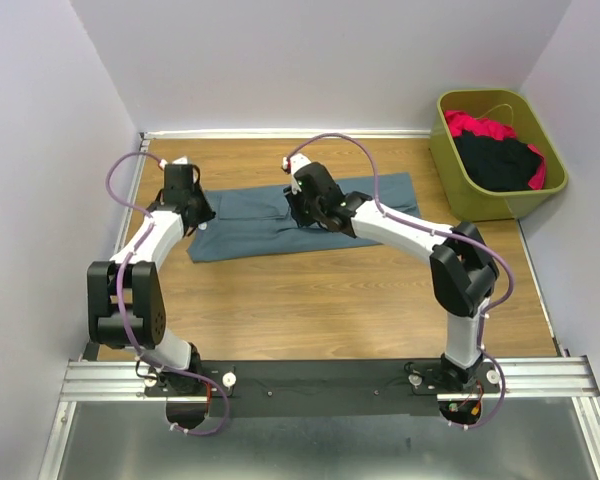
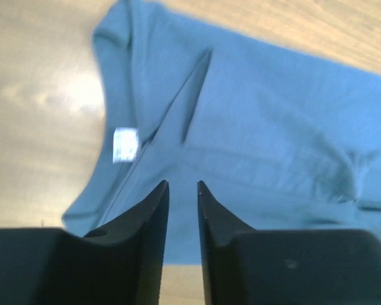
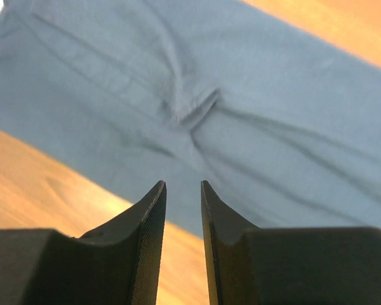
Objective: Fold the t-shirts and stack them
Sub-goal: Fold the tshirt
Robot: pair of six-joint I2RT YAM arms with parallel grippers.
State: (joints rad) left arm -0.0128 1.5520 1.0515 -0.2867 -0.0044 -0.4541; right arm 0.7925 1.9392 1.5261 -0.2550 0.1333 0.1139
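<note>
A slate-blue t-shirt [image 1: 280, 222] lies folded into a long strip across the far half of the wooden table. My left gripper [image 1: 191, 211] hovers over its left end, slightly open and empty. In the left wrist view the gripper [image 2: 183, 184] is above the shirt [image 2: 260, 127], near the collar and its white label [image 2: 126, 144]. My right gripper [image 1: 301, 210] hovers over the shirt's middle, slightly open and empty. In the right wrist view the gripper [image 3: 183, 184] is above the shirt's near edge [image 3: 241, 95]. A red-pink shirt [image 1: 480, 128] and a black shirt [image 1: 498, 162] lie in the bin.
An olive-green plastic bin [image 1: 458, 172] stands at the back right against the wall. Bare wooden table [image 1: 320, 300] lies between the shirt and the arm bases. White walls close in the left, back and right sides.
</note>
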